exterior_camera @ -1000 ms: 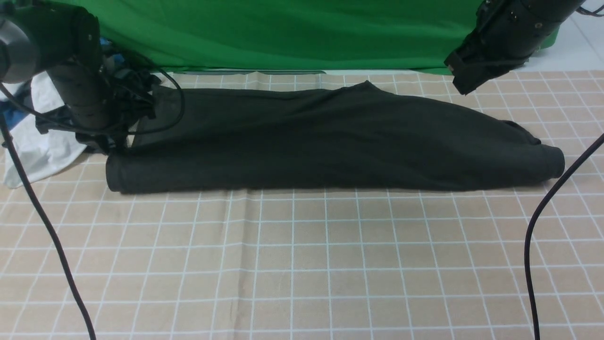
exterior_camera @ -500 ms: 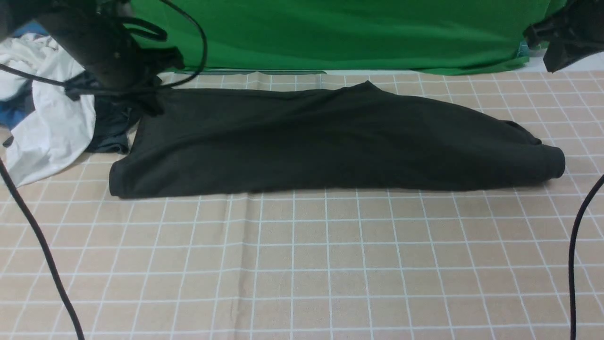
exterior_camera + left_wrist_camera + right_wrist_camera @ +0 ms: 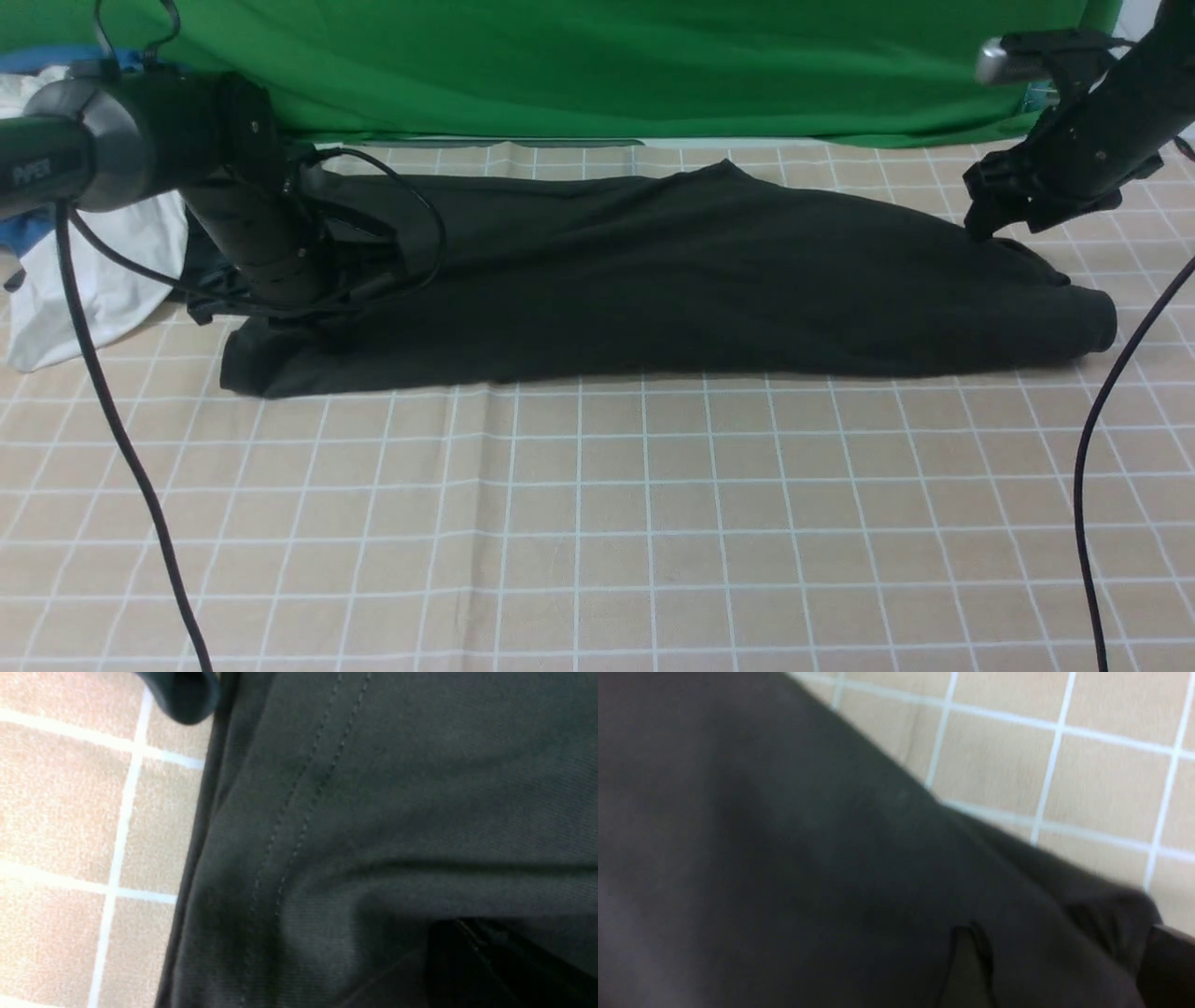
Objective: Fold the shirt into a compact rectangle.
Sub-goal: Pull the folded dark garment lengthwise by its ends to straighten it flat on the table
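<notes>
Black shirt (image 3: pixel 700 271), seemingly in closed left gripper (image 3: pixel 294 319).

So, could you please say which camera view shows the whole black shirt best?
The front view: the shirt lies there end to end across the checked cloth. The left wrist view shows only its stitched hem, the right wrist view only a blurred edge.

You see: shirt (image 3: pixel 672 271) = matt knit cloth w/ double-stitched hem; tablecloth (image 3: pixel 597 523) = matt checked cloth, creased; backdrop (image 3: pixel 607 65) = smooth green fabric.

Open tablecloth (image 3: pixel 597 523) nearside of shirt (image 3: pixel 672 271)
</notes>
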Robot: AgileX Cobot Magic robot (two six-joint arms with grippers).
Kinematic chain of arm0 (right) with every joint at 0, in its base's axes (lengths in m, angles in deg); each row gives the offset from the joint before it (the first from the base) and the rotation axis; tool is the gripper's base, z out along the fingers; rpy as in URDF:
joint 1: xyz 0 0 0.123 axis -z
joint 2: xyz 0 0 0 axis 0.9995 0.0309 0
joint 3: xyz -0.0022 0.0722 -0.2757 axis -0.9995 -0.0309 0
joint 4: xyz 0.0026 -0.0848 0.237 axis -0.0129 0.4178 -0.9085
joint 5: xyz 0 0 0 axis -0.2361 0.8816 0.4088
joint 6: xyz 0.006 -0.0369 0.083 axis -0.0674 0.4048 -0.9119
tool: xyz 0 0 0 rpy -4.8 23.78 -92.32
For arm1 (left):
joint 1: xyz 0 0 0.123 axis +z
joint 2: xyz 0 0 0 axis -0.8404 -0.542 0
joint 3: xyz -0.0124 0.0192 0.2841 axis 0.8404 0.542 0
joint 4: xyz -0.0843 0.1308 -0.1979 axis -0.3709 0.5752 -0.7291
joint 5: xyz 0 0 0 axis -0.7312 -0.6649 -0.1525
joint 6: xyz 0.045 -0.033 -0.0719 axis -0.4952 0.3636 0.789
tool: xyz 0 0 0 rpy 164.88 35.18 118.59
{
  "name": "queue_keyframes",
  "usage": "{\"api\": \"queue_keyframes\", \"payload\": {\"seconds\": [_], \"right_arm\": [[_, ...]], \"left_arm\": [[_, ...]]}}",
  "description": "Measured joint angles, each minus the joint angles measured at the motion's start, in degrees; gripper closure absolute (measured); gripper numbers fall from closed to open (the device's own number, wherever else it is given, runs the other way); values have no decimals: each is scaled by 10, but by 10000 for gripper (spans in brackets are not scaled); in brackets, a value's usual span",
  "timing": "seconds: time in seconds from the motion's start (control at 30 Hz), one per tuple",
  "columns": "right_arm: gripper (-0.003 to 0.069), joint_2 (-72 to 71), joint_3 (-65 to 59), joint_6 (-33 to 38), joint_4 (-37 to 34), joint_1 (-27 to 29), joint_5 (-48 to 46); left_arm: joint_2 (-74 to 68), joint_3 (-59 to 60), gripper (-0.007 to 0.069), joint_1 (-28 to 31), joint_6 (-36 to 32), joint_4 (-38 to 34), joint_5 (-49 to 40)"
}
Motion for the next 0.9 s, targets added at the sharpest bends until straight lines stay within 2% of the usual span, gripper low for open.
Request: {"api": "queue_keyframes", "payload": {"seconds": [0.3, 0.4, 0.47, 0.53, 0.9], "right_arm": [[155, 39, 0, 34, -1, -5, 49], [337, 46, 0, 42, -3, -8, 52], [529, 44, 0, 44, -3, -9, 51], [591, 39, 0, 45, -2, -8, 51], [606, -16, 3, 42, 5, 10, 77]], "left_arm": [[0, 0, 611, 1, 0, 2, 3], [0, 0, 611, 1, 0, 2, 3], [0, 0, 611, 1, -1, 2, 4], [0, 0, 611, 1, -2, 2, 4], [-1, 0, 611, 1, -4, 3, 4]]}}
